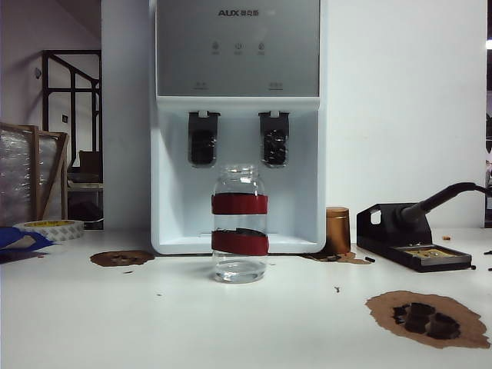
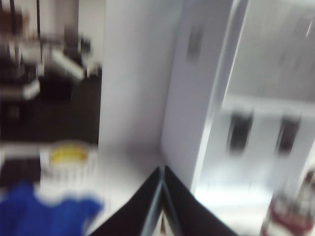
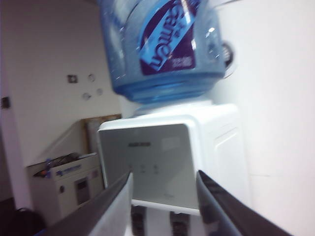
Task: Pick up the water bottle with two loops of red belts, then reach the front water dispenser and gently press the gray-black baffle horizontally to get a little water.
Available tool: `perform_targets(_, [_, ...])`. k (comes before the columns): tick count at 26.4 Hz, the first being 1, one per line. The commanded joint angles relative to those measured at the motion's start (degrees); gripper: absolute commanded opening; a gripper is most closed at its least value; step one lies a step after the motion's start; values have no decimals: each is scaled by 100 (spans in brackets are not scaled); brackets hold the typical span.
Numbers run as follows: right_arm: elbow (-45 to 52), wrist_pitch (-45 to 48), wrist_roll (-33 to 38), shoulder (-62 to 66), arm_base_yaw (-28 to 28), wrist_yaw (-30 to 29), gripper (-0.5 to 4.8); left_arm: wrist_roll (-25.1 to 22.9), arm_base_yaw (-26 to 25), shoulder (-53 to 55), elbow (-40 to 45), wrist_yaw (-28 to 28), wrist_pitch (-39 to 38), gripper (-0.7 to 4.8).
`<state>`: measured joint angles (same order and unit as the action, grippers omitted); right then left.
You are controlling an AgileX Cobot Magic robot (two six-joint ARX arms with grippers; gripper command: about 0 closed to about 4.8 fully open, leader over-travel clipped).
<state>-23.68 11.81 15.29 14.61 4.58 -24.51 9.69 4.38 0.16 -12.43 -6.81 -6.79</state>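
Water bottle [image 1: 239,223] front and centre on the white counter [image 1: 192,323], upright, two red bands around it, a little water in the bottom, standing just before the water dispenser [image 1: 238,123] and untouched. Behind it, the two dark levers hang under the gray panel, and the gray-black baffle [image 1: 274,138] is the right-hand one, just above and to the right of the bottle's neck. Neither arm shows in the exterior view. Over on the left wrist view, blurred, the left gripper [image 2: 162,196] has its jaws pressed tight together, holding nothing, looking at the dispenser's side with the bottle off at the edge. Right wrist view: the right gripper [image 3: 165,201] has jaws spread apart, nothing between them, aimed high at the dispenser's panel and the blue water jug [image 3: 162,49] on top. A copper-brown cylinder [image 1: 337,229] stands right of the dispenser, a soldering station [image 1: 411,238] further right.
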Motion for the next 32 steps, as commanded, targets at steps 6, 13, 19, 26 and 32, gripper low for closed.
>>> perform_targets(6, [-26,116,-4,-7,-2,-319,211,-229,9,527,-1351,-157,-256,-5])
perform_targets(13, [-26,118,13,-7,-2,-398,211,-1263,9,1838,-2553,-660,-1021,-4])
perform_targets(19, [-26,114,13,-7,-2,-422,211,-1574,201,2350,-2765,-979,-1381,6])
perform_targets(26, [-26,74,13,-7,-2,-527,211,-1572,203,2929,-2763,-1731,-2286,93])
perform_targets(32, [-24,-267,-13,15,0,-527,211,-1565,223,3016,-2883,-2188,-2402,468])
